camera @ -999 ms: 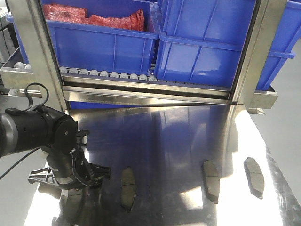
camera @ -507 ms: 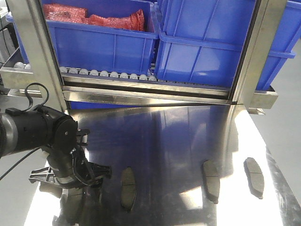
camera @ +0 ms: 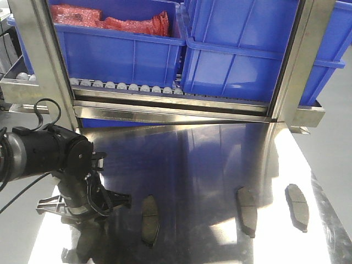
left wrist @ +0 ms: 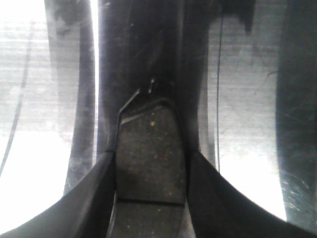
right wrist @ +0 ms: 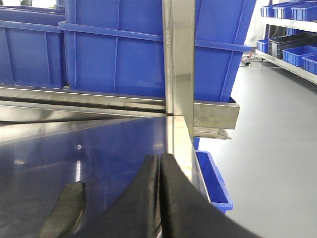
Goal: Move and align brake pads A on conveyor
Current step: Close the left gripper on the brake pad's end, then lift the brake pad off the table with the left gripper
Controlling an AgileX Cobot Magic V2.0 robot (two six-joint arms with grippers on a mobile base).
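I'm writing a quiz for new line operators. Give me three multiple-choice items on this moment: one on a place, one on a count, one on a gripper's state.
1. Where do the loose brake pads lie?
A. on the shiny steel table
B. in a blue bin
C. on the rollers

2. How many brake pads lie loose in the front view?
A. one
B. three
C. five

3. How does the right gripper stand?
A. wide open
B. shut on a pad
C. shut, with nothing held

Answers:
1 A: all the loose pads rest flat on the reflective tabletop, in front of the rack.
2 B: one pad lies near the left arm and two lie towards the right edge.
3 C: the right wrist view shows its fingers pressed together with nothing between them.
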